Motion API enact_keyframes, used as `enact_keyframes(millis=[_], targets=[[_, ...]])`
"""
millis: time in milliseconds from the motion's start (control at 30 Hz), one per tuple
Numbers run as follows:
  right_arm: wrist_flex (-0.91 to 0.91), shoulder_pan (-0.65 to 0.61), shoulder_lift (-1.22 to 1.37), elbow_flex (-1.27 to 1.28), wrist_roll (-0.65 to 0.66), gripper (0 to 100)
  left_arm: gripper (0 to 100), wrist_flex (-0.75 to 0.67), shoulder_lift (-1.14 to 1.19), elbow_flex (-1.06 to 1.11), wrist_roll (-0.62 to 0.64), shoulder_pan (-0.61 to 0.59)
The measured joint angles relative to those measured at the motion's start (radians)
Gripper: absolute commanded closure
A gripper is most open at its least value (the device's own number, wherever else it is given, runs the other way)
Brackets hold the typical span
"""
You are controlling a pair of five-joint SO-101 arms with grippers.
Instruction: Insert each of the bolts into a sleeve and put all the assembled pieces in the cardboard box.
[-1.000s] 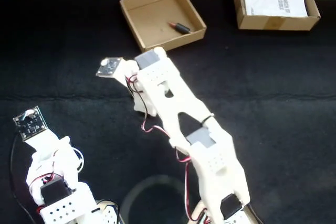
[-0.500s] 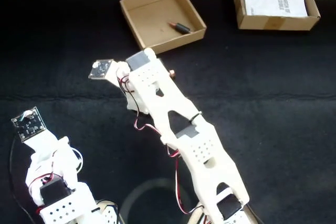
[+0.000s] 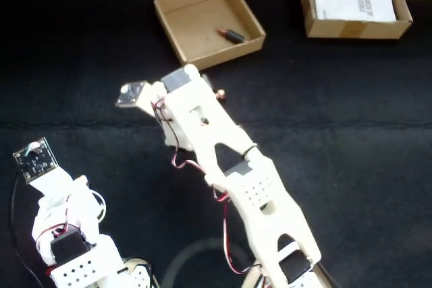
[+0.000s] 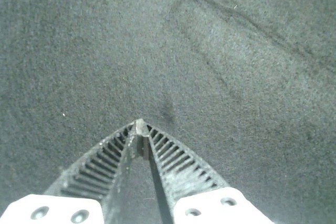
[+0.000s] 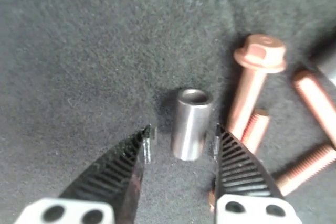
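Observation:
A silver sleeve [image 5: 191,124] lies on the black cloth between the fingers of my right gripper [image 5: 181,137], which is open, its tips either side of the sleeve. Several copper bolts lie just beside it: one with a flanged head [image 5: 255,80], another [image 5: 314,99] and a threaded end [image 5: 307,167]. In the high view the right arm [image 3: 196,109] covers this spot, and one bolt tip [image 3: 219,94] peeks out beside it. The cardboard box [image 3: 196,18] at the back holds one dark assembled piece [image 3: 231,34]. My left gripper [image 4: 140,129] is shut on nothing, low over bare cloth.
A second cardboard box [image 3: 317,25] holding a printed sheet stands at the back right. The left arm [image 3: 57,200] sits at the near left of the table. Black cloth covers the whole table, with a fold line running across its middle.
The right arm has swung slightly left and toward the near side, uncovering a bolt tip on its right. The left arm has barely moved.

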Motion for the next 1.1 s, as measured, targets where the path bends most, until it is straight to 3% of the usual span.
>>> enact_keyframes(millis=[133, 300, 567, 767, 1100], targets=[[0.000, 0.000, 0.023, 0.000, 0.025, 84.0, 99, 0.000, 0.000, 0.000, 0.000, 0.000], [0.000, 0.002, 0.028, -0.009, 0.034, 93.9, 99, 0.000, 0.000, 0.000, 0.000, 0.000], [0.000, 0.000, 0.029, -0.011, 0.037, 99.4, 99, 0.000, 0.000, 0.000, 0.000, 0.000], [0.006, 0.002, 0.031, -0.031, 0.037, 99.0, 99, 0.000, 0.000, 0.000, 0.000, 0.000], [0.071, 0.037, 0.029, -0.296, 0.037, 99.1, 99, 0.000, 0.000, 0.000, 0.000, 0.000]])
